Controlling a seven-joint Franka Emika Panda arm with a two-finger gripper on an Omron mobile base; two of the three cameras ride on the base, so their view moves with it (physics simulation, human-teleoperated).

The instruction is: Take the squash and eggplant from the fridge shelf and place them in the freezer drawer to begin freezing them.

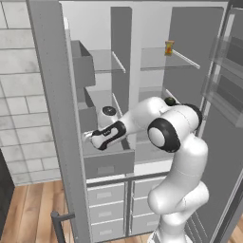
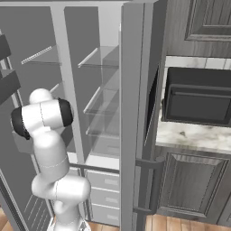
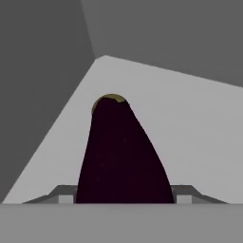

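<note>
With the tool (image 3: 124, 199) clenched on the eggplant (image 3: 121, 156) above the freezer drawer (image 1: 108, 163) floor – placement step – next: lower into the drawer, then let go

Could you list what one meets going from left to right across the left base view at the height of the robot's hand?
Tiled wall → grey fridge door edge → open freezer drawer → arm's dark elbow joint → right door shelves.

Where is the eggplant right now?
In the hand view the eggplant sits between the pincer's two fingertips, over the pale floor of the freezer drawer. In the left base view that drawer juts out at the fridge's left side.
</note>
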